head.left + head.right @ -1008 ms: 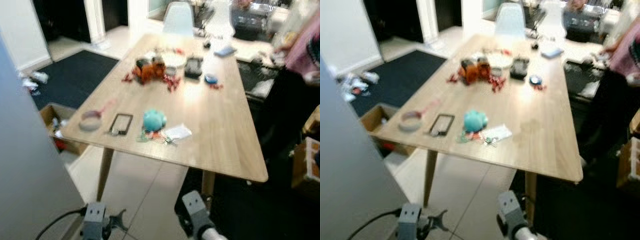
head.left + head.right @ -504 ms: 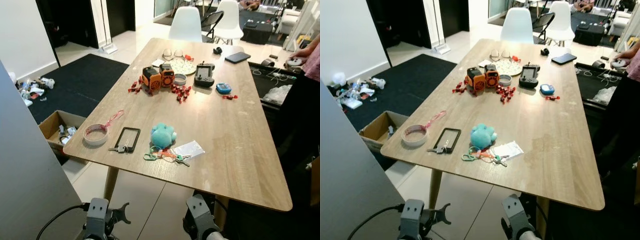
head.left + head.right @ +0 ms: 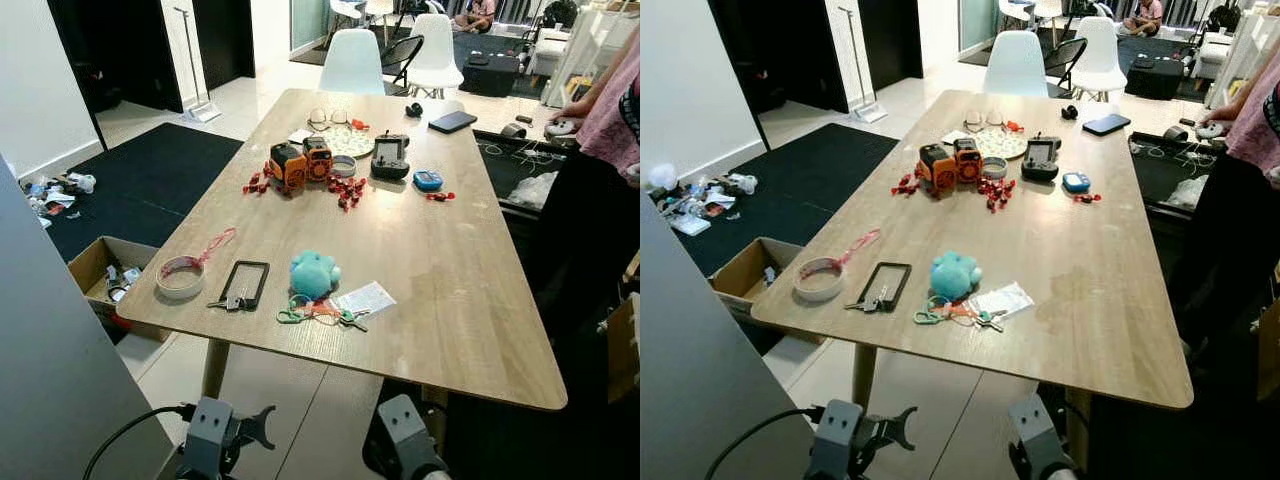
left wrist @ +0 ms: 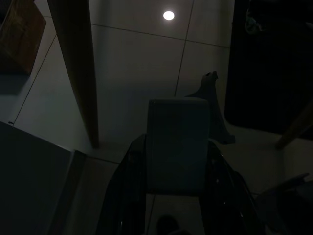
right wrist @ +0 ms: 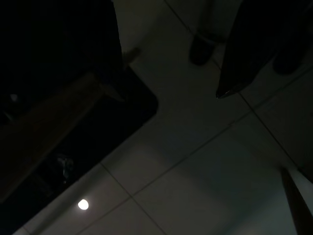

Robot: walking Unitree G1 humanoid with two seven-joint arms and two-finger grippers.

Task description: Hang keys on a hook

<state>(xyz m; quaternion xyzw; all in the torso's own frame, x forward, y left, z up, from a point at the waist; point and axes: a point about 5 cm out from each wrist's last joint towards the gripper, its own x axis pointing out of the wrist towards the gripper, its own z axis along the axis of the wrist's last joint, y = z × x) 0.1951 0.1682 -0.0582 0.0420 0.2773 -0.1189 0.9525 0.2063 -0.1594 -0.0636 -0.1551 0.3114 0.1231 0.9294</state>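
A bunch of keys point(image 3: 318, 313) with a green ring and an orange tag lies near the front edge of the wooden table point(image 3: 450, 300), just in front of a teal plush point(image 3: 313, 273). A second set of keys point(image 3: 228, 303) rests on a black card frame point(image 3: 245, 284) to its left. Both arms hang low below the table edge. My left gripper point(image 3: 255, 425) is open over the tiled floor. Also open is my right gripper point(image 5: 252, 132), whose wrist point(image 3: 400, 440) is at the bottom of the head view.
A tape roll point(image 3: 181, 277), orange toy robots point(image 3: 300, 162) and small gadgets lie on the table. A person in pink point(image 3: 610, 110) stands at the right side. A cardboard box point(image 3: 100, 270) sits on the floor at left, beside a grey panel point(image 3: 60, 380). White chairs point(image 3: 352, 60) stand at the far end.
The head view has shifted and gone from blurred to sharp. The things on the table lie where they were. Both arms still hang low.
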